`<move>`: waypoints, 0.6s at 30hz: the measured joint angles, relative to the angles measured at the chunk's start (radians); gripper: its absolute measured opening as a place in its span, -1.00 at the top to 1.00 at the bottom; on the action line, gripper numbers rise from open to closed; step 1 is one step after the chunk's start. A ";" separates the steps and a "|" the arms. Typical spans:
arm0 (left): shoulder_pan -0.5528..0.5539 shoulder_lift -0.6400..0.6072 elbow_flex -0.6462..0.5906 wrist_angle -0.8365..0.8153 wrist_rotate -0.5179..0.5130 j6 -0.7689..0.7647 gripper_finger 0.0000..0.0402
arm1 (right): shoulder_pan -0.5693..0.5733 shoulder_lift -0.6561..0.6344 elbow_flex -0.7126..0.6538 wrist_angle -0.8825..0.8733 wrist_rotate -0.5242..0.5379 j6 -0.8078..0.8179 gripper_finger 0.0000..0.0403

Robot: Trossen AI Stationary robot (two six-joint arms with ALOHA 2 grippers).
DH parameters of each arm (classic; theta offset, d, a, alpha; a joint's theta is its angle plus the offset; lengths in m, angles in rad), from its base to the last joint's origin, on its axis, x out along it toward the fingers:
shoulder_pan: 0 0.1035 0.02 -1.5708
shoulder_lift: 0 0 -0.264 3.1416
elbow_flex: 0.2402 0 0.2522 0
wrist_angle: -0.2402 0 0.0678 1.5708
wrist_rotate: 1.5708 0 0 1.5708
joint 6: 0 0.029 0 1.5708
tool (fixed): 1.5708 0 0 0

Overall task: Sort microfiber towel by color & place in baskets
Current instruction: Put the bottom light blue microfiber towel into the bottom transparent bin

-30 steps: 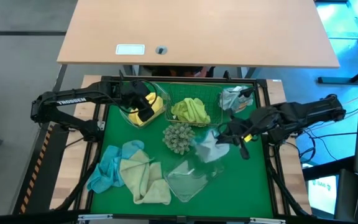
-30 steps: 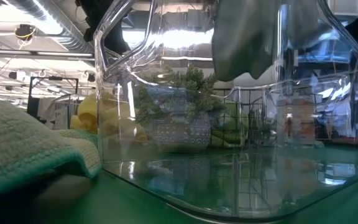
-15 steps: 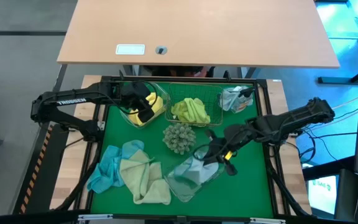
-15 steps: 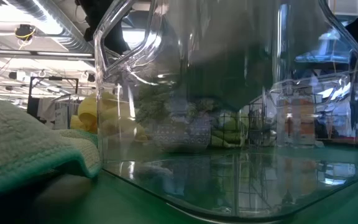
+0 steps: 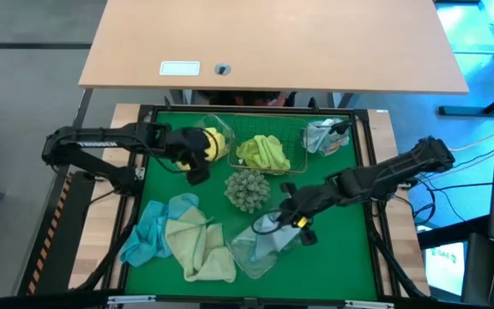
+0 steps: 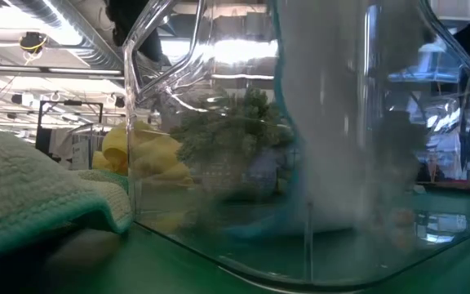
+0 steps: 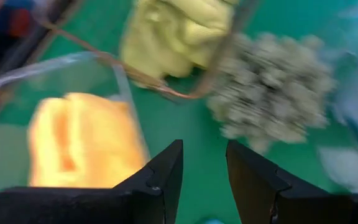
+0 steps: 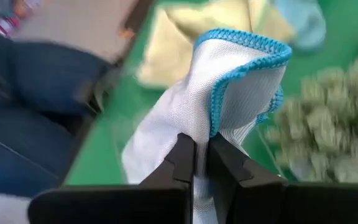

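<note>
Both arms are dark, nearly black, built of slim rounded segments joined at bulkier joints. The left arm (image 5: 101,142) carries white lettering along its upper link. The right arm (image 5: 384,176) shows a small yellow patch near the right gripper (image 5: 292,219). The left gripper (image 7: 202,180) has two matte black wedge-shaped fingers (image 7: 163,177) with smooth, slightly bevelled inner faces.
</note>
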 joint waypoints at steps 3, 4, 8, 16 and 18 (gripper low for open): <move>-0.055 0.000 0.000 0.000 0.091 -0.007 0.42 | 0.000 0.035 -0.001 -0.056 0.004 0.000 0.88; -0.075 0.000 0.000 0.000 0.120 -0.015 0.42 | 0.000 0.048 -0.001 -0.069 0.004 0.000 0.88; -0.161 0.000 0.000 -0.008 0.204 -0.068 0.42 | 0.000 0.111 -0.001 -0.100 0.001 0.000 0.88; -0.330 0.000 0.000 -0.008 0.250 -0.261 0.42 | 0.000 0.198 -0.001 -0.100 0.000 -0.053 0.88; -0.367 0.000 0.000 -0.008 0.244 -0.307 0.42 | 0.000 0.203 -0.001 -0.098 -0.015 -0.054 0.88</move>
